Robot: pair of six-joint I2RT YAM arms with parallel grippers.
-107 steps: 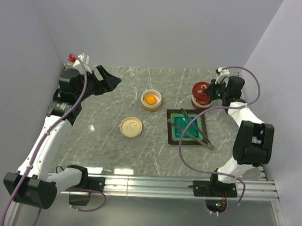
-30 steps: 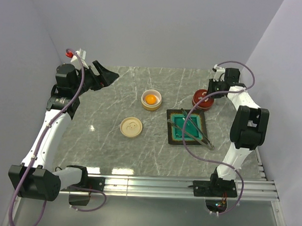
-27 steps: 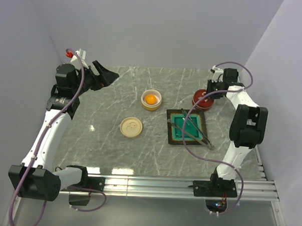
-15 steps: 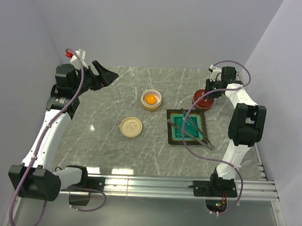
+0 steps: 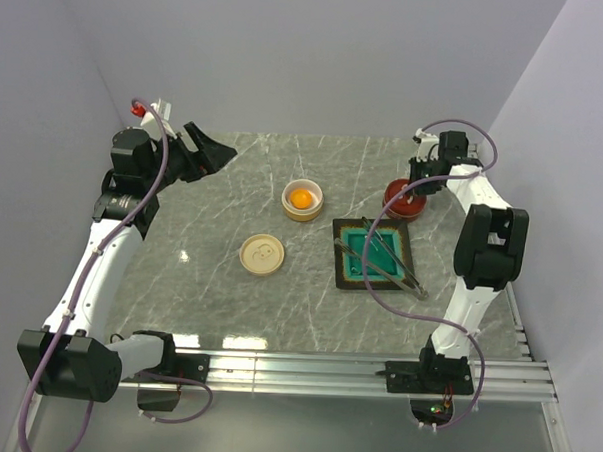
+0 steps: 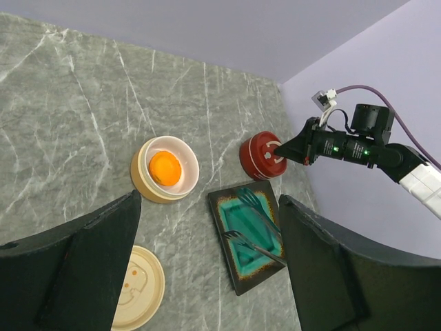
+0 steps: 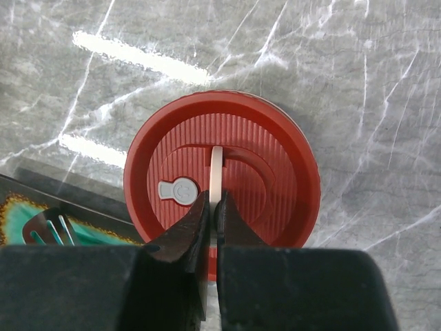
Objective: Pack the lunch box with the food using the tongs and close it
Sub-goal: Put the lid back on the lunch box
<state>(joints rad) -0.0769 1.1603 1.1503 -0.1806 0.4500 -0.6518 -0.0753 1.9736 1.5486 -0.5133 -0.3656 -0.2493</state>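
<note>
A round orange piece of food (image 5: 301,198) (image 6: 165,168) lies in an open cream lunch box bowl (image 5: 302,212). The bowl's cream lid (image 5: 261,254) rests flat on the table. Silver tongs (image 5: 385,258) (image 6: 256,229) lie across a teal tray (image 5: 341,260). A red-lidded round container (image 5: 399,198) (image 7: 269,165) stands at the far right. My right gripper (image 5: 412,187) (image 7: 215,207) is shut on the upright white handle (image 7: 216,169) of its lid. High at the far left, my left gripper (image 5: 210,156) (image 6: 207,276) is open and holds nothing.
The side walls stand close to both arms at the far corners. The right arm's purple cable (image 5: 369,289) hangs over the tray's near side. Marble table (image 5: 228,303) lies bare in front of the cream lid.
The right jaws have closed on the red lid's white handle, and that wrist has moved down. The left arm has not moved.
</note>
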